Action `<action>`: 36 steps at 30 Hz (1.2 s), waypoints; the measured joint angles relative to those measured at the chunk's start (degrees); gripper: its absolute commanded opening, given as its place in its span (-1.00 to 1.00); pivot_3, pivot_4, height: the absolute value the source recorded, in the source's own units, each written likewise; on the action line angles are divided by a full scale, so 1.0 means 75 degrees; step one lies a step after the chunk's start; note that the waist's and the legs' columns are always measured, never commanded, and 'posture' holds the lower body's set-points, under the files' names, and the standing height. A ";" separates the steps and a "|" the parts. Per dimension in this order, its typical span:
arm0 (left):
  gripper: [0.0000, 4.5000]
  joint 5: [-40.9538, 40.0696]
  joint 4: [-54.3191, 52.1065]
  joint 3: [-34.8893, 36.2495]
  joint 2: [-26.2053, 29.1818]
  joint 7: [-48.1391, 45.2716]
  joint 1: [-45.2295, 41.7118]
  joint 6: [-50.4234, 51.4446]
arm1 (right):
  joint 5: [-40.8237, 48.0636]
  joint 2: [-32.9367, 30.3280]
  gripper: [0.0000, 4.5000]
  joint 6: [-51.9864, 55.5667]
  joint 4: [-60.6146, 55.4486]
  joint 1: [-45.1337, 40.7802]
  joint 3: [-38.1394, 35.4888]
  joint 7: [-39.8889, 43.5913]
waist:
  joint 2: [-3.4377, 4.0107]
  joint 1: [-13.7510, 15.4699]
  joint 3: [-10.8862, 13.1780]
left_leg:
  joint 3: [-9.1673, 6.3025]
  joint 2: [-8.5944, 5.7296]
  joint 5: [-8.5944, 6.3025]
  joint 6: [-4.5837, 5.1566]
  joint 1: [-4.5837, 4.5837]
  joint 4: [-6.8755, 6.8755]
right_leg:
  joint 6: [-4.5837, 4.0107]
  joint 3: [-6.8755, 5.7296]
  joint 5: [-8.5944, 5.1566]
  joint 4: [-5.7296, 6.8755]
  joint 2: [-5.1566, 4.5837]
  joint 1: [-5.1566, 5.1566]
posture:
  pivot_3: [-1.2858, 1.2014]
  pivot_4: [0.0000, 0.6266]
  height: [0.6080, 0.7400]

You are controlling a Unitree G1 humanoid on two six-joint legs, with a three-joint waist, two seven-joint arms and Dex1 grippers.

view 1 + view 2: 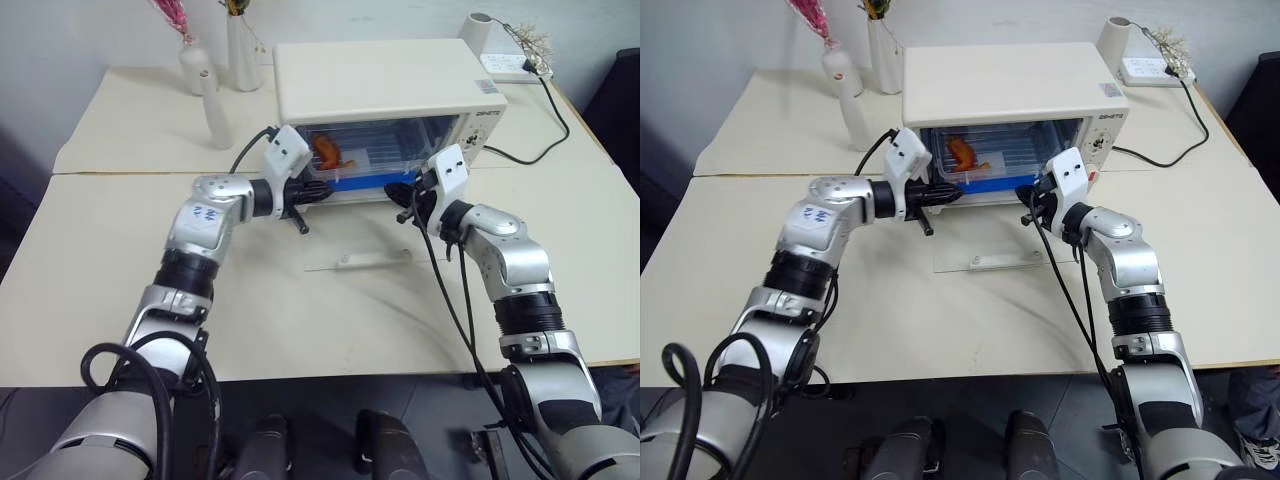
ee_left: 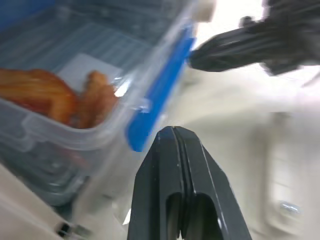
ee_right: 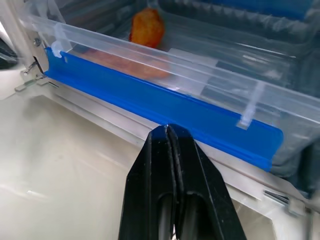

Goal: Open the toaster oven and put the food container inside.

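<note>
The cream-white toaster oven (image 1: 380,75) stands at the back of the table. Its glass door (image 1: 345,240) lies folded down flat, with the bar handle (image 1: 372,259) toward me. The clear food container (image 1: 365,160), holding orange-brown pieces, sits in the oven's mouth with its blue clip strip (image 3: 160,105) along the front edge. My left gripper (image 1: 318,193) is shut with nothing in it, its tip at the container's front left corner (image 2: 135,130). At the strip's right end my right gripper (image 1: 395,190) is shut and empty too, its tip just short of the strip.
Several white vases (image 1: 213,110) stand at the back left beside the oven. A white cup (image 1: 478,35) and a power strip (image 1: 510,65) sit at the back right, with a black cable (image 1: 540,140) running to the oven's right side. The open door covers the table in front of the oven.
</note>
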 measured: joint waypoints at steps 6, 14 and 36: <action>-0.75 -0.1444 -0.2127 0.0680 0.1440 -0.1082 0.0826 0.1687 | 0.0523 -0.0817 -1.00 0.1036 -0.1635 0.1004 -0.0206 0.0482 | 0.0002 -0.0047 0.0000 | -0.0024 0.0001 0.0000 -0.0001 -0.0001 0.0002 | 0.0000 0.0002 0.0000 0.0004 -0.0002 0.0001 | 0.03 -0.52 1.00; 0.28 -0.3115 -0.3163 0.1678 0.3451 -0.2505 0.1284 0.2841 | 0.2483 -0.2543 -1.00 0.3206 -0.4722 0.3369 -0.1497 0.1573 | 0.0002 0.0137 0.0001 | -0.0023 0.0000 0.0000 0.0000 0.0005 0.0006 | -0.0002 0.0005 -0.0001 0.0001 -0.0003 0.0010 | 0.03 -0.52 1.00; 0.99 -0.3514 -0.3508 0.1687 0.4267 -0.2909 0.1238 0.2272 | 0.1469 -0.1167 -1.00 0.2483 -0.3556 0.3937 -0.1183 -0.0712 | -0.0002 0.0279 -0.0002 | 0.0029 0.0000 0.0000 0.0001 0.0044 0.0002 | -0.0005 0.0032 -0.0002 0.0006 -0.0001 0.0029 | 0.03 -0.52 1.00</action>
